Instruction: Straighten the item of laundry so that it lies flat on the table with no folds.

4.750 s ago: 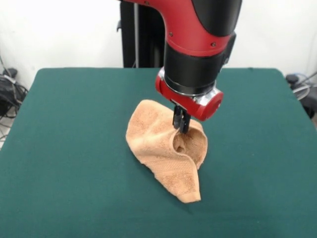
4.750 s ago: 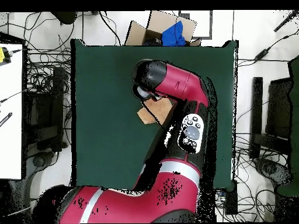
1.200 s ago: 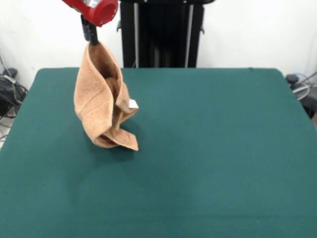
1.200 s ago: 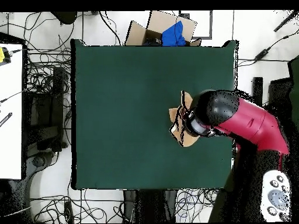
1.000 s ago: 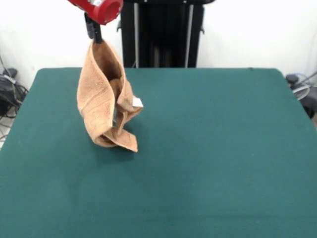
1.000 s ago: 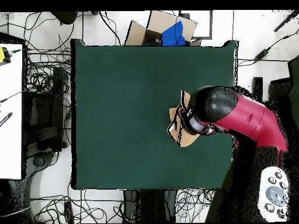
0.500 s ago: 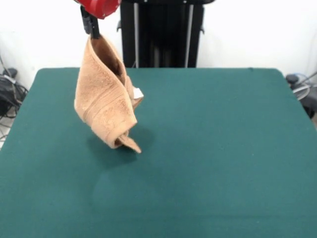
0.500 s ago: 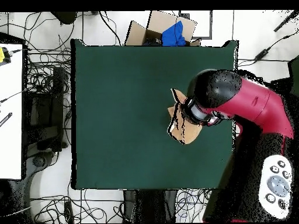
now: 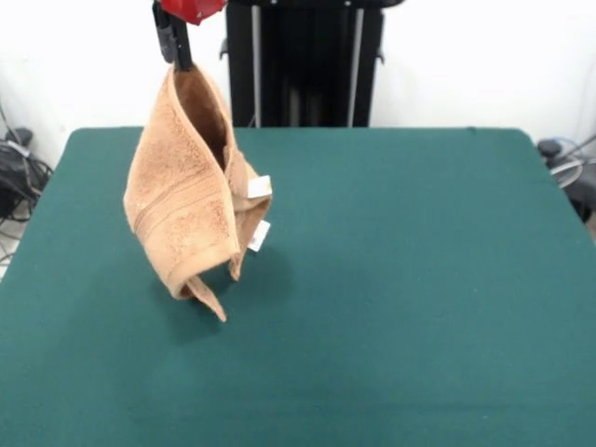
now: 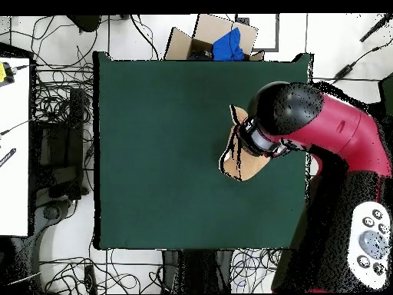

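Observation:
The peach-orange towel [image 9: 186, 200] hangs in folds from my gripper [image 9: 176, 58], which is shut on its top edge at the upper left of the front view. Two white tags [image 9: 259, 187] show on its right side. Its lowest corner [image 9: 216, 307] seems just above or barely touching the dark green table [image 9: 400, 279]. In the overhead view the towel [image 10: 236, 157] sticks out from under the red arm [image 10: 322, 130], over the table's right part [image 10: 169, 138]; the gripper itself is hidden under the arm there.
The black pedestal [image 9: 303, 60] stands behind the table's far edge. In the overhead view a cardboard box with blue cloth [image 10: 219, 42] lies beyond the top edge, cables lie on the floor around the table, and a white desk [image 10: 14, 146] stands at the left.
My gripper has lifted the towel from the table and carried it to the front view's left. In the last second it rose further, and the towel's bottom end unfolded and hung lower.

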